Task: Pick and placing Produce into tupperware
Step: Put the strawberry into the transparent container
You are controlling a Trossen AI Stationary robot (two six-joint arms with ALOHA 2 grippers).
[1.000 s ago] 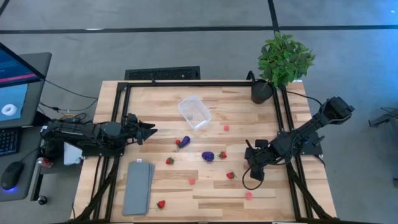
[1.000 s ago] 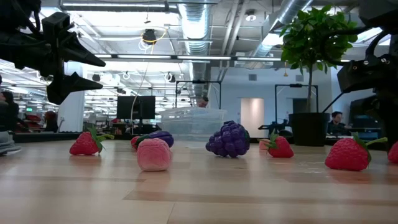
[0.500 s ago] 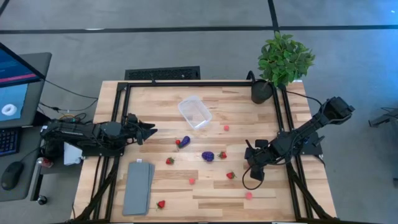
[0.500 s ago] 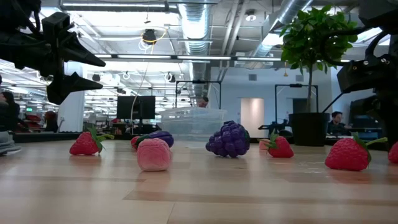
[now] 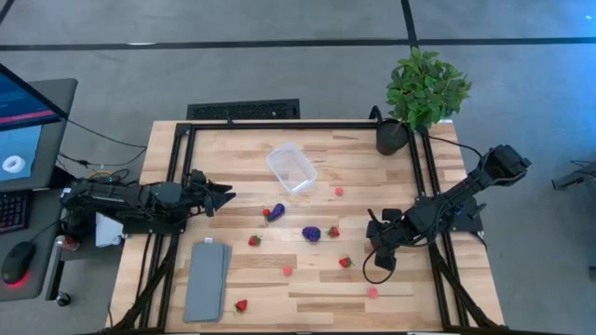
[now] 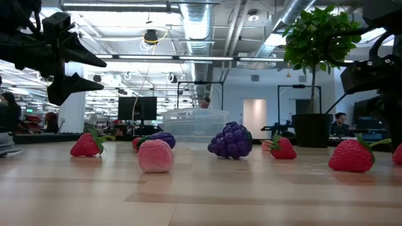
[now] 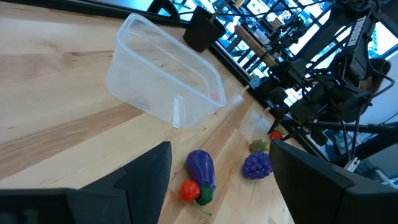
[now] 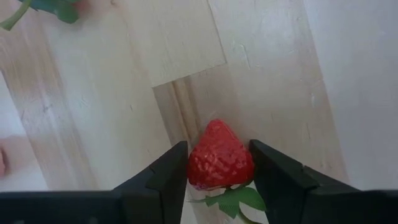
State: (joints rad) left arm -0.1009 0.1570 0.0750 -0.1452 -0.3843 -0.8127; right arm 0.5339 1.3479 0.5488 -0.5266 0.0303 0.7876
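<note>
My right gripper (image 8: pixel 219 152) points down at the table's right side (image 5: pixel 377 262), shut on a red strawberry (image 8: pixel 219 163). My left gripper (image 5: pixel 226 197) hangs open and empty above the table's left side; in the left wrist view it is (image 7: pixel 221 168). The clear tupperware (image 5: pixel 291 167) stands empty on its base at the far middle. The purple grape cluster (image 5: pixel 311 234), the purple eggplant (image 5: pixel 276 212), more strawberries (image 5: pixel 345 261) and small pink pieces (image 5: pixel 288 271) lie scattered on the wood. My right gripper pinches the strawberry's two sides (image 8: pixel 198 168) between its two fingers, coming from above and pointing down. The strawberry's red tip points away from the wrist and its green leaves (image 8: pixel 239 198) lie toward it. Whether it is clear of the table, I cannot tell.
A flat grey slab (image 5: pixel 206 279) lies at the near left. A potted plant (image 5: pixel 424 88) stands at the far right corner. A pink piece (image 5: pixel 372 291) and a strawberry lie close to my right gripper. Black frame rails run along the table's edges.
</note>
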